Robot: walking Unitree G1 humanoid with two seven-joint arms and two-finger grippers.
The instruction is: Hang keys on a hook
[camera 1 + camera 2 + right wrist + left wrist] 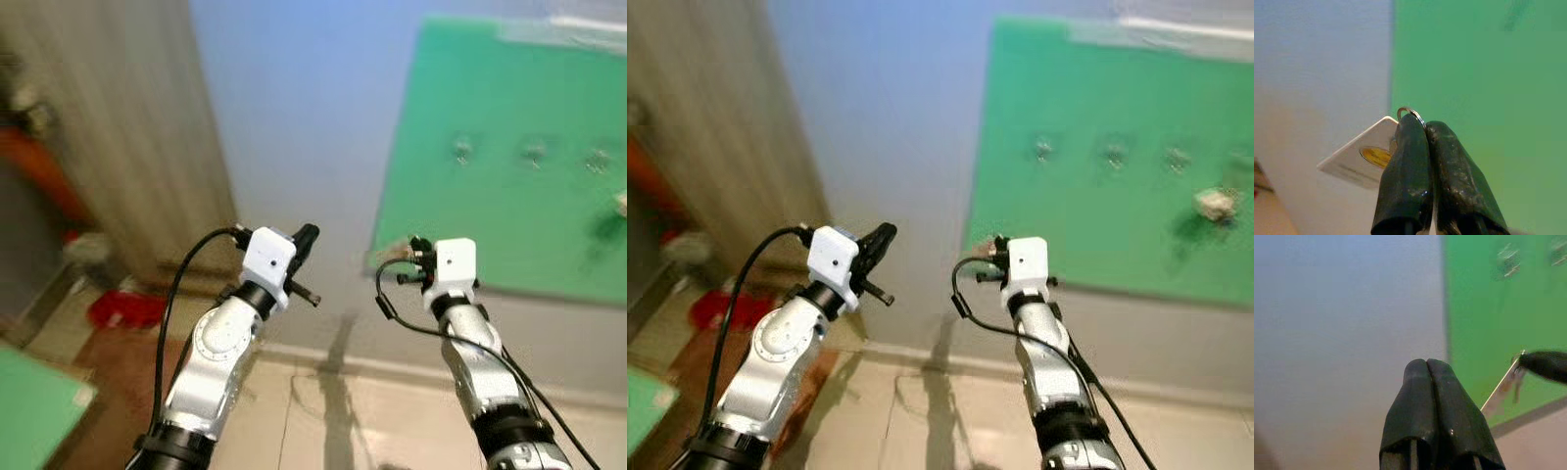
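A green board (509, 147) hangs on the blue-grey wall ahead to the right, with three small metal hooks (534, 152) in a row near its top. Something small and pale (1215, 203) hangs on the board right of the hooks. My right gripper (1425, 125) is raised before the board's lower left corner, shut on a key ring (1410, 112) with a white tag (1364, 155) that sticks out to the left. The hooks are higher and further right than the ring. My left gripper (306, 240) is held up beside it, facing the bare wall, shut and holding nothing.
A beige panelled wall (127, 127) runs along the left. A red object (122, 308) lies on the floor by it, and a green surface (29, 406) shows at the lower left. Pale floor tiles (343, 421) lie under the arms.
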